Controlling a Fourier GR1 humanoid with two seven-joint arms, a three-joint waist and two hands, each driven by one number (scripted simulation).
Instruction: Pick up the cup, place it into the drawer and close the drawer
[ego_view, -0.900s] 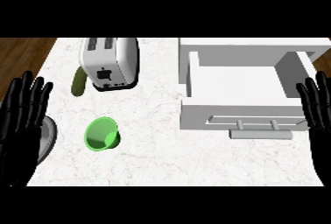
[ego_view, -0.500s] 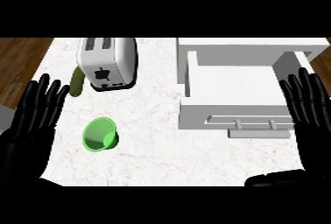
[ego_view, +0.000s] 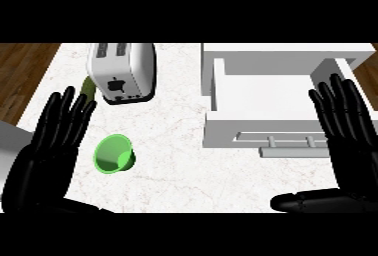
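From the head view, the cup (ego_view: 114, 154) is bright green, smooth and round-rimmed; it lies tipped on its side on the pale marbled surface (ego_view: 177, 150), its open mouth turned up toward the viewer so the lighter green inside shows; it sits below the toaster (ego_view: 122, 71) and a little to its left, well apart from it, with nothing touching it; the toaster itself is silver with two dark slots on top and a dark knob on its front face; a sliver of something olive green (ego_view: 88, 86) peeks out at the toaster's left side, too hidden to name. Right of the toaster stands the white drawer (ego_view: 269, 107), pulled open, its bare interior showing and its handle bar on the front face nearest the viewer. The left hand (ego_view: 52, 145) hovers left of the cup, fingers straight and spread, holding nothing; the right hand (ego_view: 347, 125) is over the drawer's right edge, fingers likewise straight and spread, empty.
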